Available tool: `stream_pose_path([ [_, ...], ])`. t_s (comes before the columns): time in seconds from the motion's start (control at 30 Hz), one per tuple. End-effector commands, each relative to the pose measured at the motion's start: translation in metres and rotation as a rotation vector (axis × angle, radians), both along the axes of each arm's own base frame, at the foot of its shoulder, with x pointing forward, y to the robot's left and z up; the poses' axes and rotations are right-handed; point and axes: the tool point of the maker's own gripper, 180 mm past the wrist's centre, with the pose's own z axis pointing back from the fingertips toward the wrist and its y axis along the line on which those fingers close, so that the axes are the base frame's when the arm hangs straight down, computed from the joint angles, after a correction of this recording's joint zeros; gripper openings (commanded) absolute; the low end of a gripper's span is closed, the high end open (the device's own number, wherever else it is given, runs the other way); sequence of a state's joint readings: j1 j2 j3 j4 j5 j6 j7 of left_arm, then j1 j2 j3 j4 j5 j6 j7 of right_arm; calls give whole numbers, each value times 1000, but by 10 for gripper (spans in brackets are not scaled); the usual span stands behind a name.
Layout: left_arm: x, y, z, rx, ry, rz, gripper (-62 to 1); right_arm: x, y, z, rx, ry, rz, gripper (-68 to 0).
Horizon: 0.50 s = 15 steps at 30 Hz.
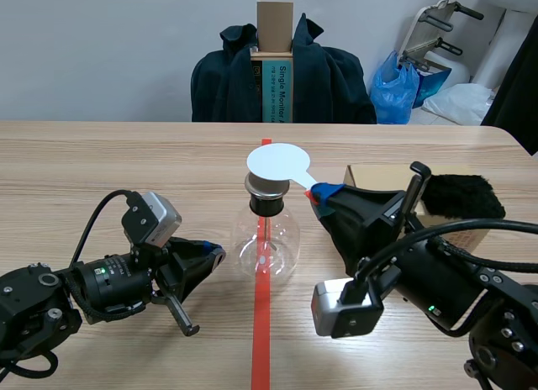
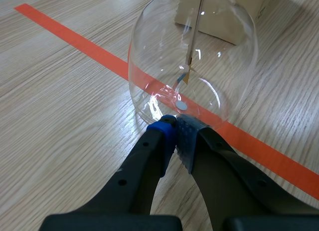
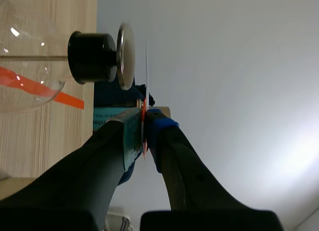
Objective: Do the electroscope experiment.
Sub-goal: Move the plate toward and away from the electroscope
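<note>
The electroscope, a clear glass flask point(image 1: 266, 243) with a black stopper point(image 1: 268, 203) and a metal top plate point(image 3: 125, 56), stands upright on the orange tape line. My right gripper point(image 1: 324, 193) is shut on the orange handle of a thin white disc point(image 1: 278, 164), which it holds flat just above the top plate point(image 3: 147, 71). My left gripper point(image 1: 214, 254) lies low at the flask's left side, shut on nothing, its pads point(image 2: 175, 134) right at the glass base point(image 2: 192, 66). Inside, a rod point(image 2: 195, 32) ends in small foil leaves point(image 2: 185, 77).
A cardboard box point(image 1: 370, 176) with a black furry pad point(image 1: 458, 195) on it sits right of the flask, behind my right arm. Across the table stands a chair draped with a dark jacket point(image 1: 319, 75); a blue bag point(image 1: 402, 87) lies beyond.
</note>
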<state>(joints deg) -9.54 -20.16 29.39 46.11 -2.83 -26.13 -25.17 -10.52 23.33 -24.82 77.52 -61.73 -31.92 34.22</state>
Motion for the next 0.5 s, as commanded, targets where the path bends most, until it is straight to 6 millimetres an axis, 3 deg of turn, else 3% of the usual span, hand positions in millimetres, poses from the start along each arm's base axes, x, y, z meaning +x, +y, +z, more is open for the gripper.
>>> stream_pose_path([
  [0.0,10,-6,17,-37,-45,0,-577,8,-4,12,11,-41,-25,-669],
  [0.47,10,-6,17,-37,-45,0,-577,45,-54,14,28,-32,-367,-669],
])
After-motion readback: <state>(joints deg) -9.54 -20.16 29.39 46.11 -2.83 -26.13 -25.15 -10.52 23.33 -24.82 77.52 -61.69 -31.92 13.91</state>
